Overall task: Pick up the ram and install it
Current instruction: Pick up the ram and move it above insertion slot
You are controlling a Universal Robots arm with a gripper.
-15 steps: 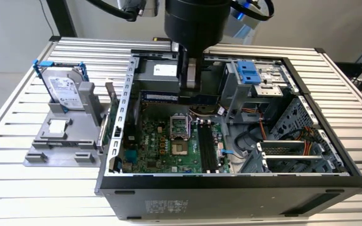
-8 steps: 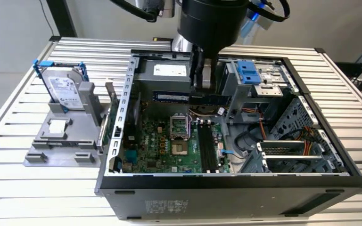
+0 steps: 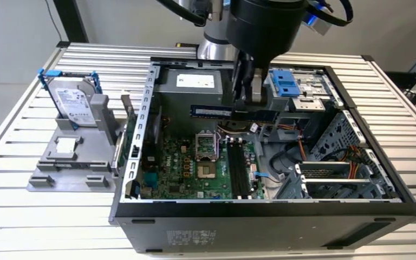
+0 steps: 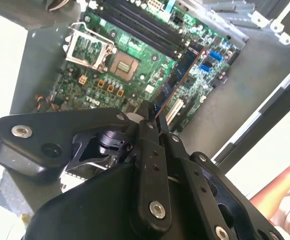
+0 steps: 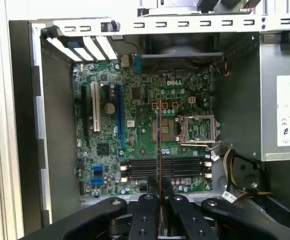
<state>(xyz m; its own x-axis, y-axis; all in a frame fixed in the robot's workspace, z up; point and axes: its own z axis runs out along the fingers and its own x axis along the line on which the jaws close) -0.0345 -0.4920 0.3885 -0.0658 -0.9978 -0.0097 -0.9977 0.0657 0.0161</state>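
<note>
**Ram in gripper, held over the open case, not seated**

The gripper (image 3: 249, 106) hangs inside the open case (image 3: 266, 214), its jaws closed on the ram (image 3: 209, 111). In the exterior view the ram is a dark blue stick, held level and on edge. More of its length shows toward the exterior view's left of the gripper, in front of the power supply (image 3: 193, 86). It sits in the air above the motherboard (image 3: 186, 168) and touches nothing but the gripper.

The slots (image 3: 238, 168) lie on the board below the ram. The ram is in none of them, and its length runs crosswise to theirs.

In both wrist views the ram shows edge-on as a thin line leaving the gripper. It can be seen in the first wrist view (image 5: 158, 150) and in the second wrist view (image 4: 182, 75). In the first wrist view that line crosses the slots (image 5: 185, 167) roughly at a right angle and passes across the socket (image 5: 197, 131).

Outside the case, toward the exterior view's left, a hard drive (image 3: 73, 103) in a blue frame stands upright in a grey fixture (image 3: 67, 162). The fixture rests on the slatted table (image 3: 6, 216) — well apart from the gripper.
</note>
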